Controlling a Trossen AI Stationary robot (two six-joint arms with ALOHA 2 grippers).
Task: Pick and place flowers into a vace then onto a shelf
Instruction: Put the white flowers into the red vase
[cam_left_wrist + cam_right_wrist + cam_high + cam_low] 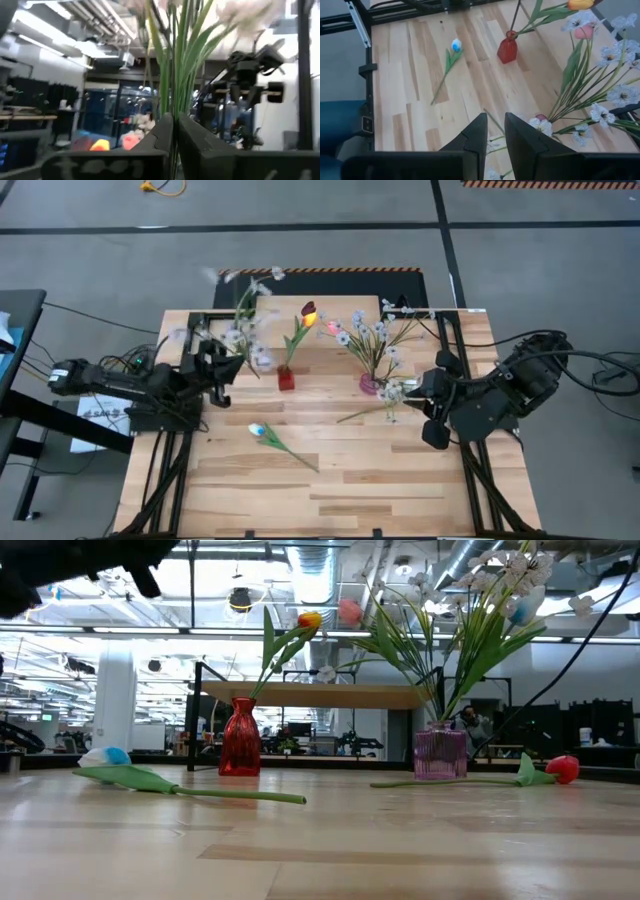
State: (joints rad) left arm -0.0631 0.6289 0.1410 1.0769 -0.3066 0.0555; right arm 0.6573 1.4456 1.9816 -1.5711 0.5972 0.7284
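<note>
The left gripper (222, 365) — clamped on a white-blossomed spray of green stems (245, 320) held upright — sits just left of the small red glass vase (286, 378), nearer it than the right gripper (425, 392).

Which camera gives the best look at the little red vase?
The low view: the red vase stands side-on, unobstructed, its whole outline showing. The high view shows it small, from above; the right wrist view shows it angled. The left wrist view misses it.

Glossy red glass vase (239, 737) and ribbed clear purple vase (441, 752) on smooth, pale slatted-wood bench (320, 840)
</note>
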